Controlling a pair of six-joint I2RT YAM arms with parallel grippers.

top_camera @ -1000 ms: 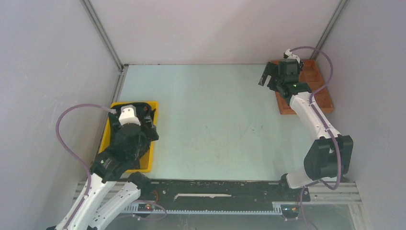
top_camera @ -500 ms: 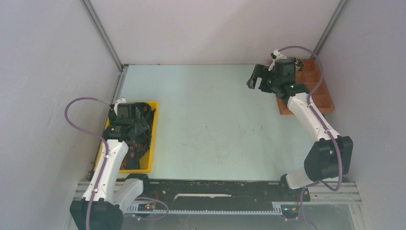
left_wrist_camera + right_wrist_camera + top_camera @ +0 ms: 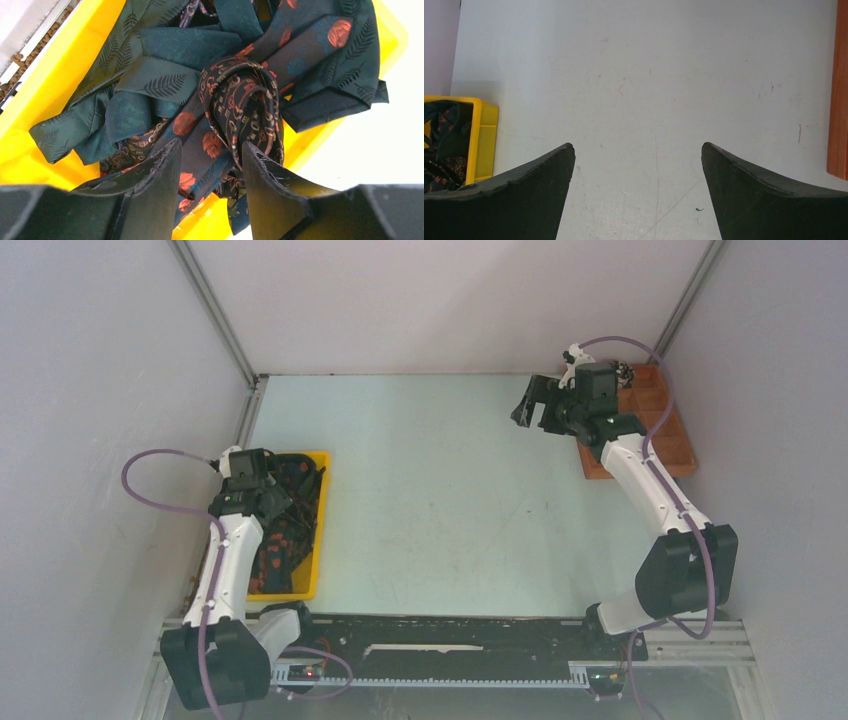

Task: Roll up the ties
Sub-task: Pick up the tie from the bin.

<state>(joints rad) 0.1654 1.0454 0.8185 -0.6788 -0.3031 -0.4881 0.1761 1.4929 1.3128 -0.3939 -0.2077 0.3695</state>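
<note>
Several dark green ties point(image 3: 165, 85) with orange spots and leaf prints lie tangled in a yellow bin point(image 3: 60, 65) at the table's left edge. One patterned tie point(image 3: 245, 105) is loosely curled on top of the heap. My left gripper point(image 3: 211, 145) hangs low over this heap with its jaws half apart, tie fabric showing in the gap; no firm hold shows. From above, the left gripper point(image 3: 280, 508) is over the ties point(image 3: 285, 540) in the bin. My right gripper point(image 3: 530, 405) hovers wide open and empty over bare table at the far right.
An orange-brown compartment tray point(image 3: 665, 440) stands at the far right against the wall, with a small patterned coil point(image 3: 625, 370) at its back end. The right wrist view shows the tray's edge point(image 3: 838, 100) and the yellow bin point(image 3: 486, 140) far off. Grey walls enclose the table.
The left arm has come down, bringing its gripper lower over the bin, and its jaws have narrowed. The right gripper shifted left off the tray, still open.
</note>
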